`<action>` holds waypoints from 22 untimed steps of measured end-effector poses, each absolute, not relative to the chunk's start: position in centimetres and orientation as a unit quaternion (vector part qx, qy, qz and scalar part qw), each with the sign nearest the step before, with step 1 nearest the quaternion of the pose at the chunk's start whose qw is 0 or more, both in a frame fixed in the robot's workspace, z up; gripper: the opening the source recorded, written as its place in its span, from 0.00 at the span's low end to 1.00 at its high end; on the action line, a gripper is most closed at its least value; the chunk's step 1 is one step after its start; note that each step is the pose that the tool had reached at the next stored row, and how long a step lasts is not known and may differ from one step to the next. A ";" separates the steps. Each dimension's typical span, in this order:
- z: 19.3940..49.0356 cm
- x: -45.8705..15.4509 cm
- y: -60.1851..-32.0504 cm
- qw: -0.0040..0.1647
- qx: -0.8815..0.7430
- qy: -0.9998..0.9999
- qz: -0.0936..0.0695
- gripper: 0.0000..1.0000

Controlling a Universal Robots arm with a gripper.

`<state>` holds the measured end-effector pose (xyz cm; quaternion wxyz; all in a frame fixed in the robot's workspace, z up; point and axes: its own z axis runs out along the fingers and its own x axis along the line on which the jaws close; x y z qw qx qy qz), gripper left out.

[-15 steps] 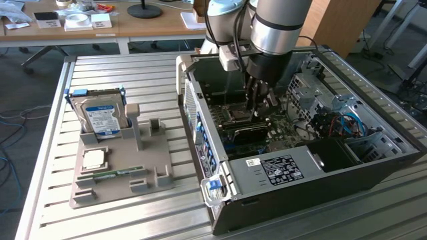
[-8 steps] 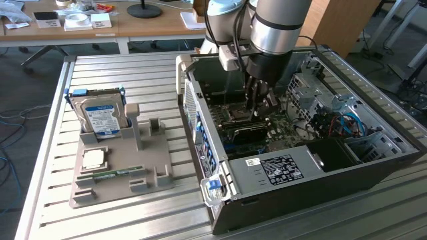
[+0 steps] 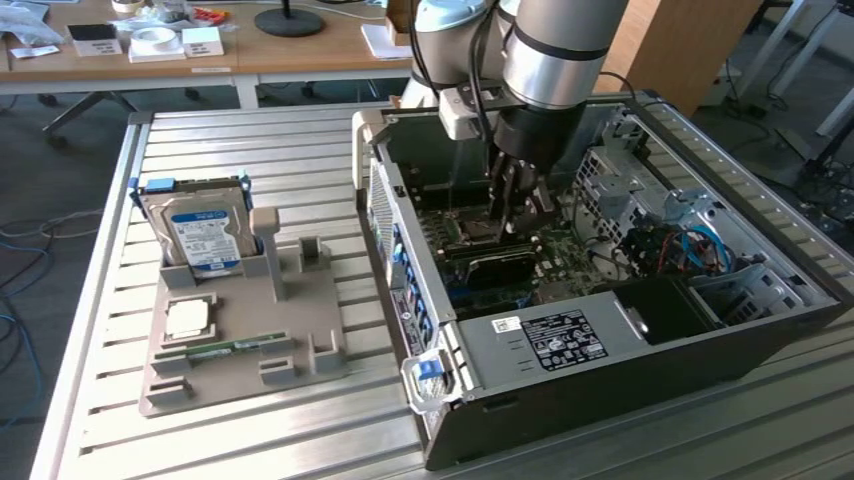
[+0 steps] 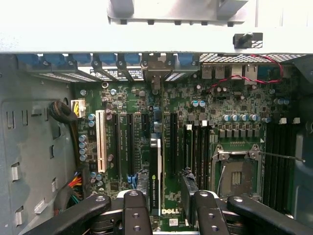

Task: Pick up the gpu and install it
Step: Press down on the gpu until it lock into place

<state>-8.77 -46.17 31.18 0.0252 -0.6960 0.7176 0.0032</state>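
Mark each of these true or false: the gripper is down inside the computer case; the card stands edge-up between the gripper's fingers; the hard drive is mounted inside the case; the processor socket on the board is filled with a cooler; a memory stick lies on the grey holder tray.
1. The gripper is down inside the computer case. True.
2. The card stands edge-up between the gripper's fingers. True.
3. The hard drive is mounted inside the case. False: it stands in the grey holder tray on the table.
4. The processor socket holds a cooler. False: it is bare.
5. A memory stick lies on the tray. True.
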 end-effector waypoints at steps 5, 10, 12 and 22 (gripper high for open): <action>31.2 -8.8 -46.2 0.025 -0.696 0.718 0.003 0.41; 31.2 -8.8 -46.2 0.025 -0.696 0.718 0.003 0.39; 31.2 -8.8 -46.2 0.025 -0.696 0.718 0.003 0.33; 31.2 -8.8 -46.2 0.025 -0.696 0.718 0.003 0.11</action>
